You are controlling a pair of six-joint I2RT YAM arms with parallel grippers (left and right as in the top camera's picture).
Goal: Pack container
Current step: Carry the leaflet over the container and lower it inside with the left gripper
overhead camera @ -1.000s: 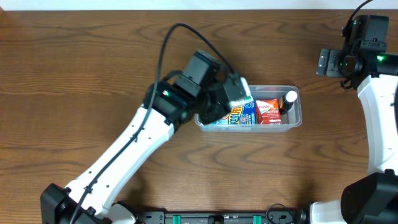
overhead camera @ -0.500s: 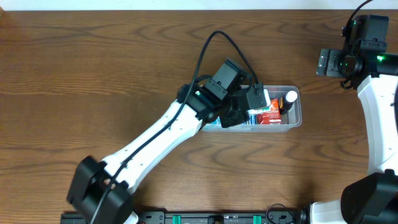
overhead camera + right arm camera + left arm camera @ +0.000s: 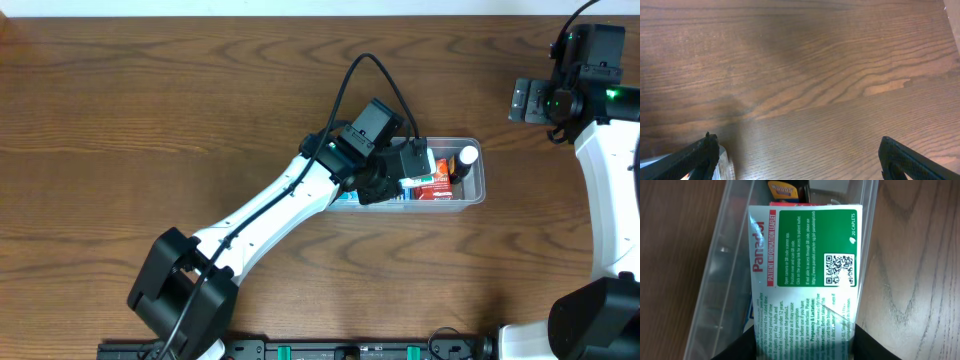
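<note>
From overhead I have the container [image 3: 480,181] a little past the middle of the worktop [image 3: 150,120], toward 3 o'clock, lying lengthwise from 9 to 3. My left arm reaches in from 7 o'clock and covers its 9 o'clock half. The left pincer [image 3: 804,347] is clamped tight on a white and green Panadol box [image 3: 805,270], one finger on each long edge at its near end. In the left wrist view the box lies flat between the clear walls of the container, printed back face up. I think it hangs just above the contents rather than resting on them, but the view is too flat to be sure. Past its far end an orange-labelled bottle [image 3: 785,187] shows. Overhead, a red packet [image 3: 436,186] lies in the container just beside the pincer, and a dark bottle with a white cap [image 3: 466,158] stands at the 3 o'clock end. My right pincer [image 3: 797,141] is spread wide with nothing in it, over bare wood, well apart from the container at about 2 o'clock
</note>
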